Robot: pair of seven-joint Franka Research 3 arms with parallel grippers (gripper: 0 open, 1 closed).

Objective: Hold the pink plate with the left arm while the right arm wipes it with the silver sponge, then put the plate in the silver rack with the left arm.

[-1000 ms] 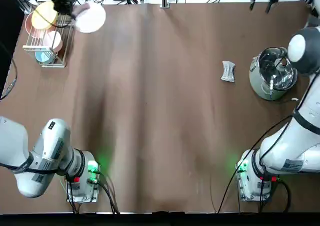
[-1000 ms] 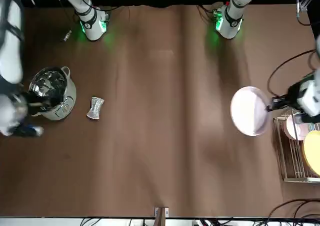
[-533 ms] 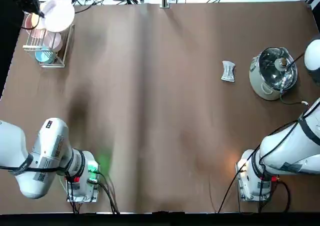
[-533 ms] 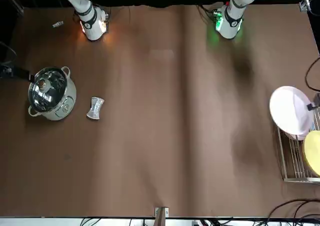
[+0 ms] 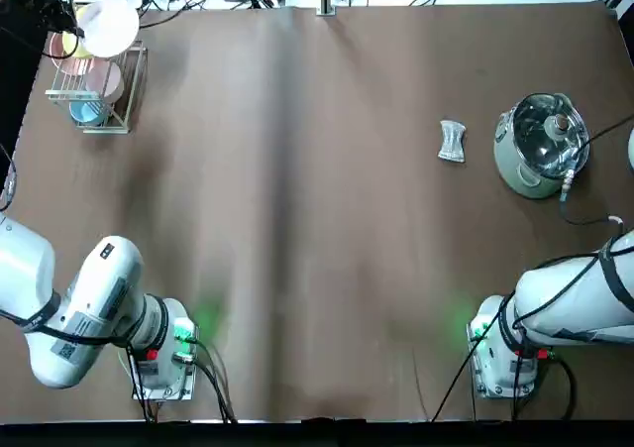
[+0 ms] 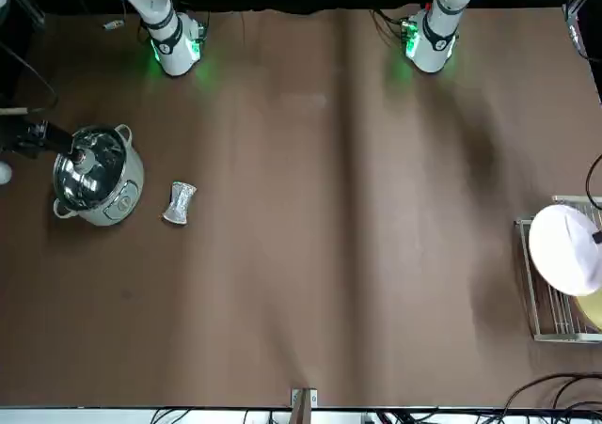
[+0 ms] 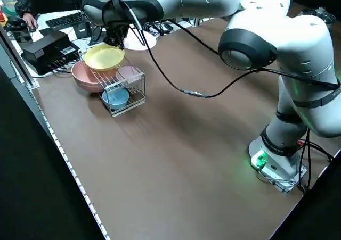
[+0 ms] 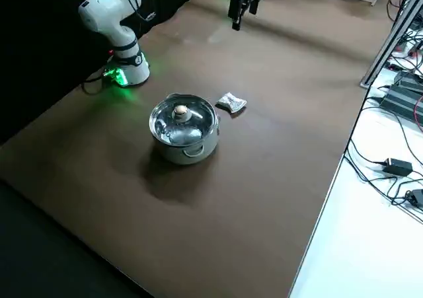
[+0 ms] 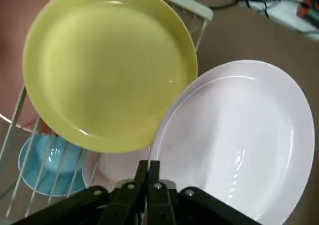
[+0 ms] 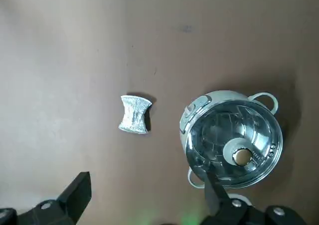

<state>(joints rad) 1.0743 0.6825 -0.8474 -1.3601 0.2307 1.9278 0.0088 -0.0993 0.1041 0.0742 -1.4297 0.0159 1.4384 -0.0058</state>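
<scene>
lowering the pink plate [image 9: 239,140] looks like my job now, its rim pinched between my left gripper's [image 9: 153,164] narrowed fingers, over the far end of the silver rack [image 5: 73,96].
it should handle light, stiff and slick, maybe brittle, so i'd keep this rim grip and let it down edge-first, clear of the yellow dish [image 9: 109,65]; a loose pinch could let it swivel. my right gripper [image 10: 148,176] is spread wide above the table, near the silver sponge [image 10: 134,114] and pot [image 10: 234,140].
</scene>
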